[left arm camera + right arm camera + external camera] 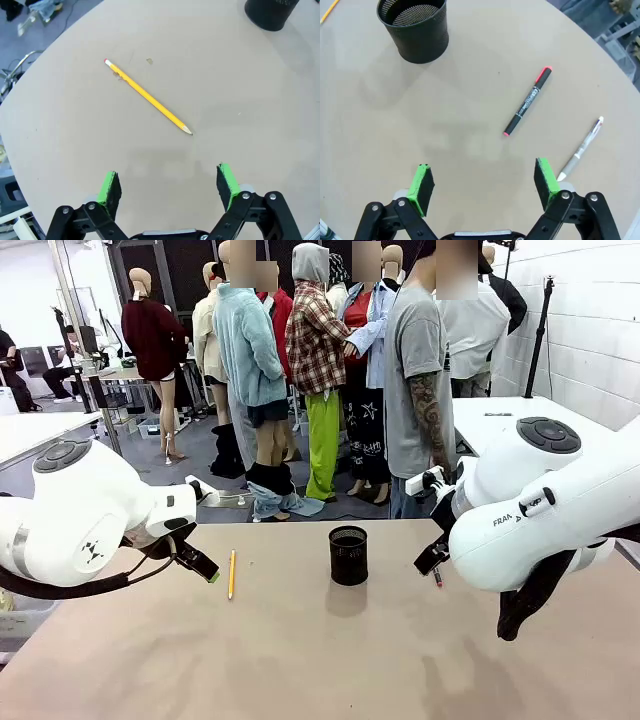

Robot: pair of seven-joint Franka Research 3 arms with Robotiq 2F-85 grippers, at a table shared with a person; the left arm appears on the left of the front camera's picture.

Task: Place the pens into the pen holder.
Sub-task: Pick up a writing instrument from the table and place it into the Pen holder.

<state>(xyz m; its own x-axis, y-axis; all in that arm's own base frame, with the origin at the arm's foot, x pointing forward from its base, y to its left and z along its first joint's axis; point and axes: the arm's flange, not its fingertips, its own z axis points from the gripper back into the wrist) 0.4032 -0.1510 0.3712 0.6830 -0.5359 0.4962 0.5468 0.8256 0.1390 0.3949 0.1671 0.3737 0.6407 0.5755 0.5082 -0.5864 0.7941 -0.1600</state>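
Note:
The black mesh pen holder (348, 555) stands upright mid-table. A yellow pencil (231, 573) lies flat to its left. My left gripper (203, 568) hovers just left of that pencil; in the left wrist view it (170, 182) is open, with the pencil (147, 96) ahead on the table and the holder (272, 12) farther off. My right gripper (432, 558) hangs right of the holder, open (483, 182) and empty. A dark pen with red ends (527, 101) and a white-silver pen (581, 149) lie ahead of it, with the holder (415, 27) beyond.
A person in a grey T-shirt (420, 370) stands at the far side of the tan table (320, 660). The table's far edge (600, 45) runs close behind the pens.

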